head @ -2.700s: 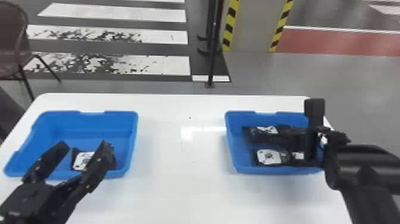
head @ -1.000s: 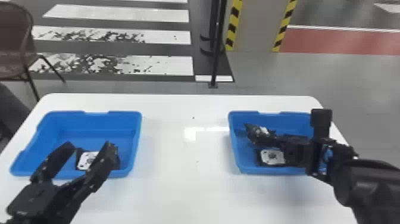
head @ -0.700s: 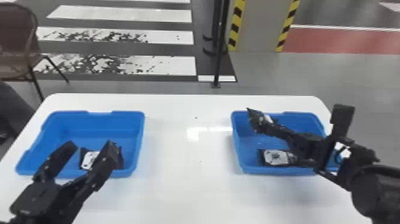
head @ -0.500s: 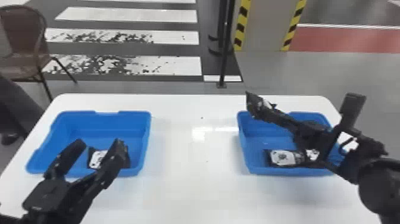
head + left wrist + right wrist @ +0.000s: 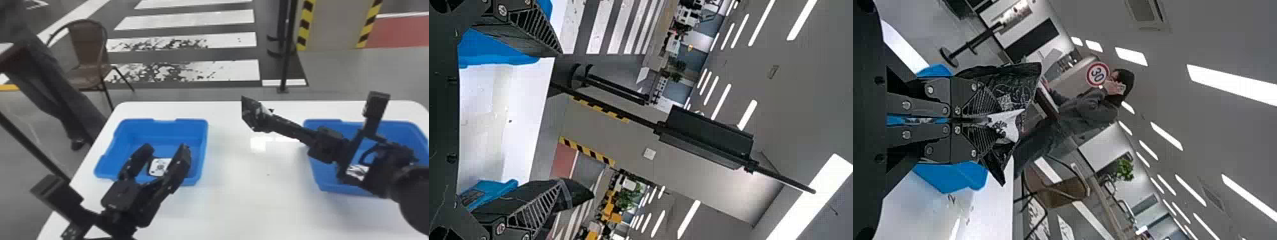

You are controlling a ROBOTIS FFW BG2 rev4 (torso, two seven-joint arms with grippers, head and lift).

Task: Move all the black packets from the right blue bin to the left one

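1. One black packet [image 5: 252, 115] hangs above the table between the two bins, nearer the right one, pinched in the right gripper [image 5: 267, 123].
2. Another packet [image 5: 159, 167] lies in the left bin [image 5: 166, 127], so the job looks partly done.
3. At least one more [image 5: 357, 170] remains in the right bin [image 5: 325, 183], partly hidden behind the right arm; whether others lie there, I can't tell.
4. The left gripper [image 5: 165, 148], fingers spread with nothing between them, waits by the left bin.
5. Both bins sit on a glossy white table [image 5: 239, 198].
6. Beyond are a brown chair [image 5: 89, 41], a dark post [image 5: 289, 48] and white floor stripes [image 5: 229, 68].
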